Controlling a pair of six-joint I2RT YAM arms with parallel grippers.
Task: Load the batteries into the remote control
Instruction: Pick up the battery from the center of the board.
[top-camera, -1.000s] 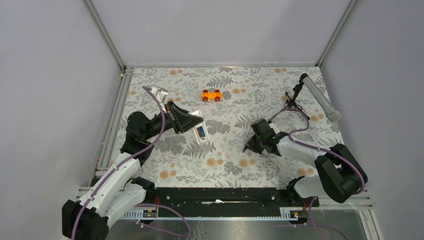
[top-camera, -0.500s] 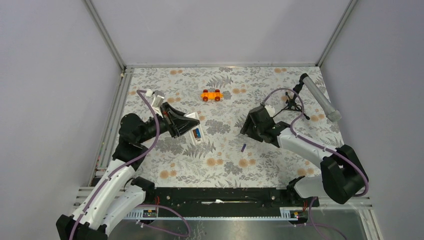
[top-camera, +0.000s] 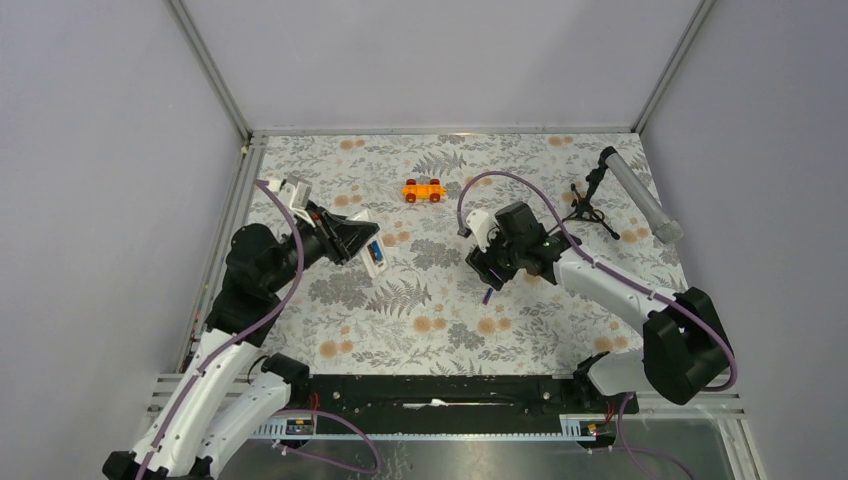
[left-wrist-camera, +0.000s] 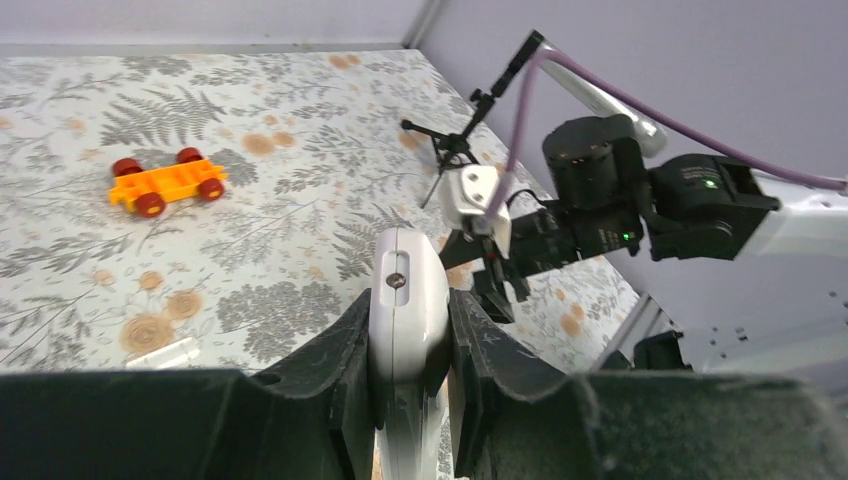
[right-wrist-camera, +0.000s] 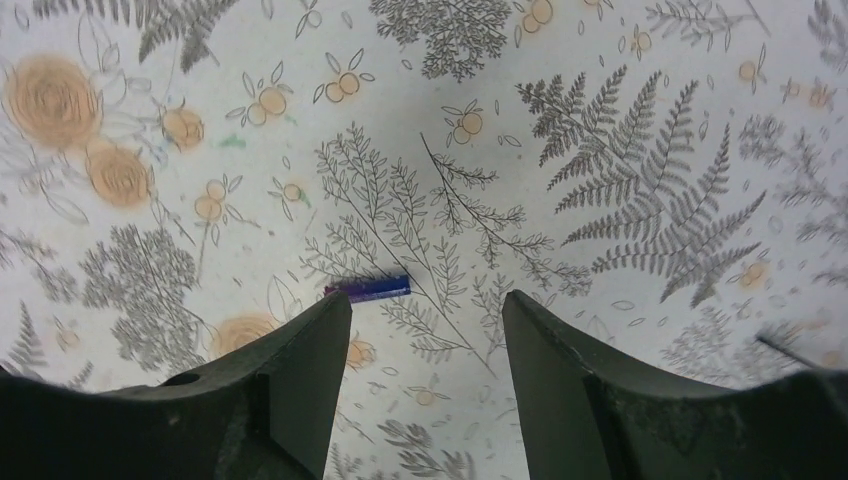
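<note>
My left gripper (left-wrist-camera: 408, 335) is shut on the white remote control (left-wrist-camera: 405, 290) and holds it edge-up above the mat. In the top view the remote (top-camera: 371, 256) tilts with its bay upward, and a blue battery (top-camera: 375, 250) shows in it. A second battery (right-wrist-camera: 368, 288), blue-purple, lies loose on the mat (top-camera: 487, 296). My right gripper (right-wrist-camera: 427, 310) hangs open just above it, and its left fingertip (right-wrist-camera: 335, 305) is next to the battery. From above, that gripper (top-camera: 487, 275) sits mid-table.
An orange toy car (top-camera: 423, 190) stands at the back middle. A grey tube on a black tripod (top-camera: 640, 195) is at the back right. A small clear piece (left-wrist-camera: 160, 352) lies on the floral mat near the left gripper.
My right gripper opened, rose and turned above the battery. The left arm drew the remote back to the left and raised it.
</note>
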